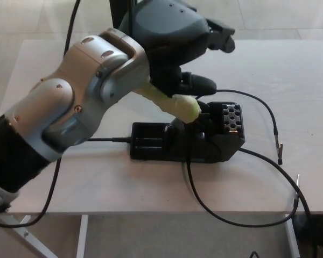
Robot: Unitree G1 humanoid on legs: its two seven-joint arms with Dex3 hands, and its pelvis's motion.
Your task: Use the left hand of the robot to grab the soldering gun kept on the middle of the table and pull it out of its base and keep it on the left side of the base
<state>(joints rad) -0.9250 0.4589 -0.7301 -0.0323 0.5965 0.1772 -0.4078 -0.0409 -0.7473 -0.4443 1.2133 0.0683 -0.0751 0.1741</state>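
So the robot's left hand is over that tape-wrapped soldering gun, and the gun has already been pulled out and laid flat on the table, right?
Not quite. The left hand is over the yellow-green tape-wrapped soldering gun, but the gun has not been pulled out. The head view shows it tilted, its lower end seated in the black plastic base on the pale wooden table.
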